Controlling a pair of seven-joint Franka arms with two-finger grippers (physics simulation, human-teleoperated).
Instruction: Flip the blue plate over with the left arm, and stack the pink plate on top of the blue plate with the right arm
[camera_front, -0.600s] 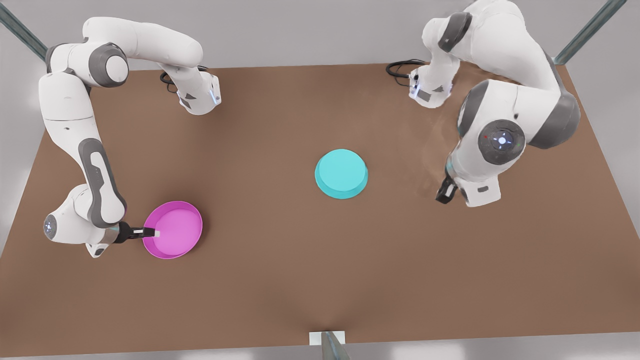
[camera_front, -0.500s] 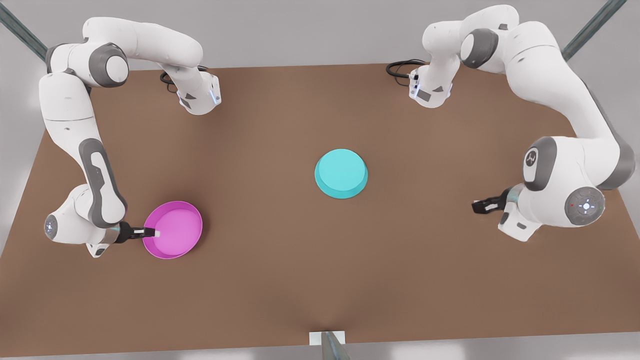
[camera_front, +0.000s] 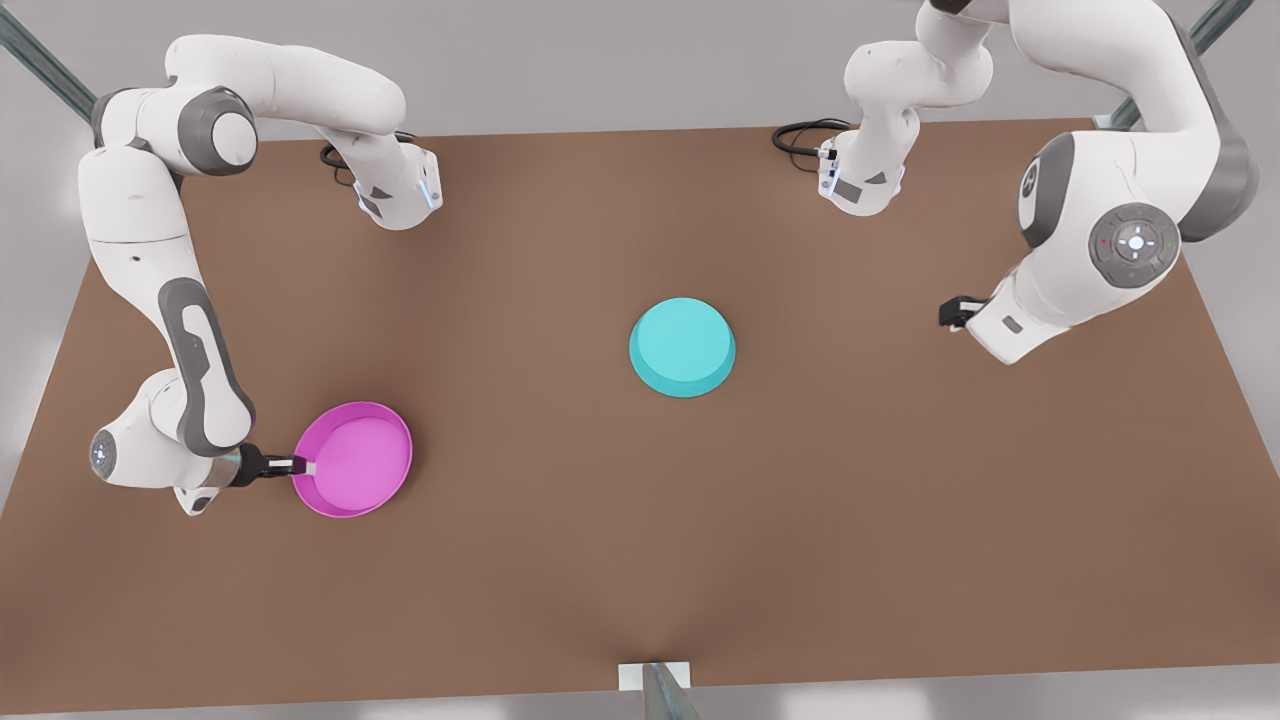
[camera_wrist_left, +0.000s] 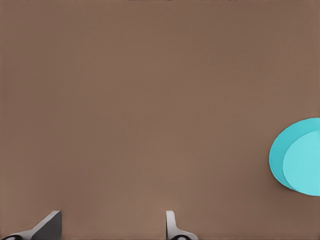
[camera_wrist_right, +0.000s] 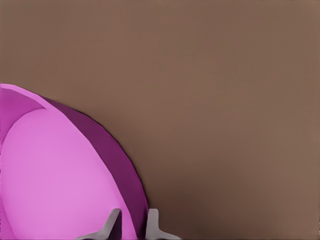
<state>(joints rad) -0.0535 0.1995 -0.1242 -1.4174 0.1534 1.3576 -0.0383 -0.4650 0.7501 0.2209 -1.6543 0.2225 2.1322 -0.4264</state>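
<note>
The right gripper (camera_front: 303, 465), at the front view's lower left, is clamped on the near rim of the round shallow magenta-pink plastic plate (camera_front: 358, 460), its fingers (camera_wrist_right: 111, 225) astride the raised wall. The left gripper (camera_front: 950, 313), at the right edge, hangs with fingers (camera_wrist_left: 49, 225) spread wide above the brown table (camera_front: 560, 540). The round turquoise plastic plate (camera_front: 682, 346) lies base-up at centre.

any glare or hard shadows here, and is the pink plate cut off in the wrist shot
Front view: flat, even light, no glare, a faint shadow under the blue plate. Right wrist view: the pink plate is cropped by the frame edge, with the right hand closed on its rim. Left wrist view: the left hand is open over bare table.
</note>
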